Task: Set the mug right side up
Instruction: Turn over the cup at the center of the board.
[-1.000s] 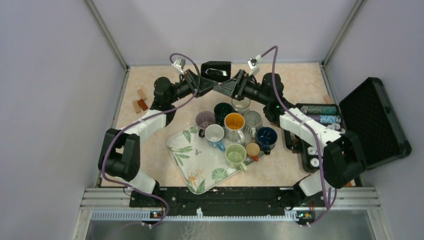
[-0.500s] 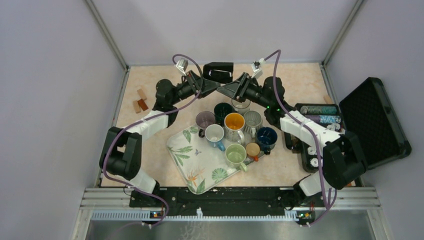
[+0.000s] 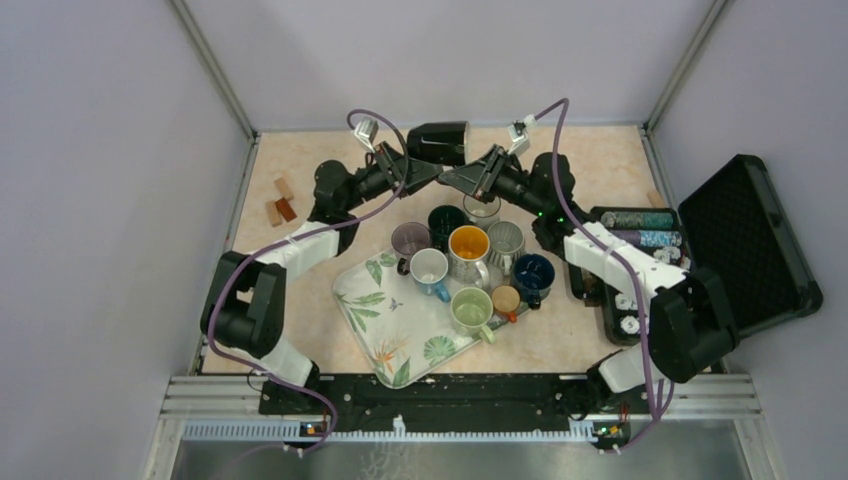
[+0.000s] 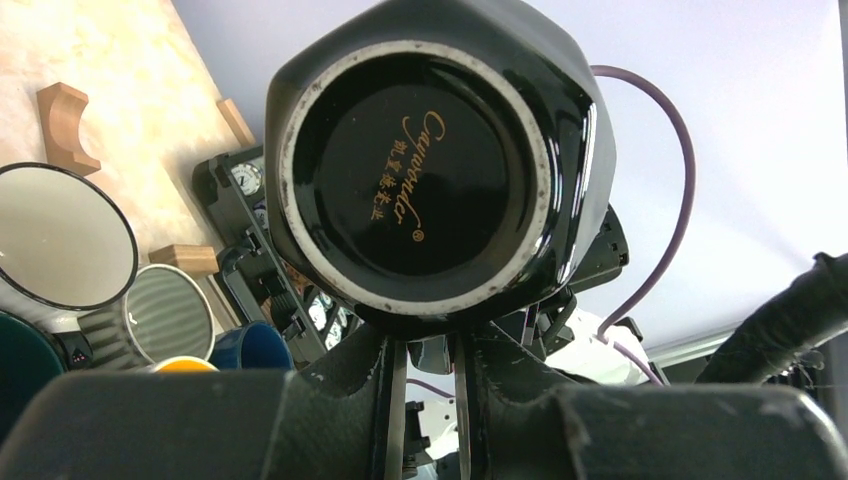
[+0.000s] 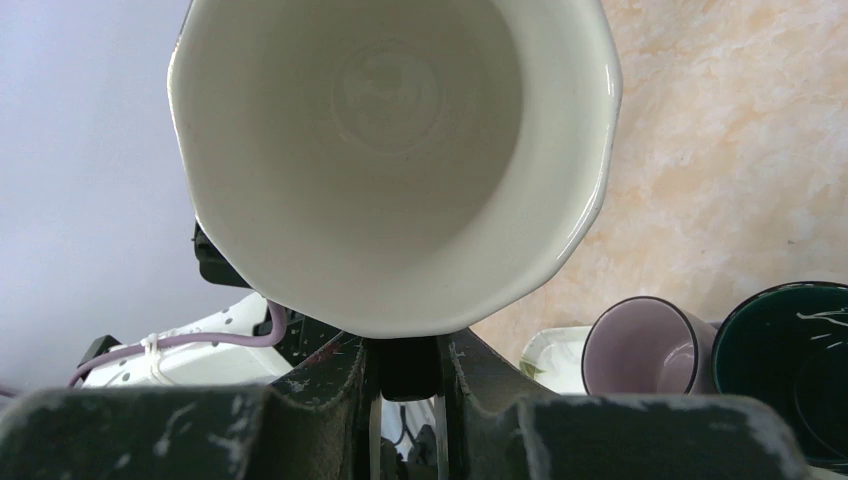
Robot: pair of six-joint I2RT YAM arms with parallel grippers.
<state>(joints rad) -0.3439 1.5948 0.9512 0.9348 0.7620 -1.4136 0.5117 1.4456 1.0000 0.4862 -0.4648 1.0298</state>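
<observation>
Starting from the near edge, a leaf-patterned tray (image 3: 372,330) is seen lying askew on the table (image 3: 290,150). A cluster of upright cups (image 3: 468,245) is gathered on and just beyond its far end. To the right an open black case (image 3: 760,235) is found, and small wooden blocks (image 3: 280,200) are set near the left wall. Beyond the cups, the black mug (image 3: 440,143) is held in the air on its side, clear of the table, between the two arms. Its base is turned to the left and its mouth to the right. The left gripper (image 4: 428,345) is closed tight at the base end, where the printed underside is faced towards its camera. Exactly which part is pinched cannot be made out. The right gripper (image 5: 405,352) is clamped on a dark part just below the white-lined rim, and the mouth is turned towards that wrist.
</observation>
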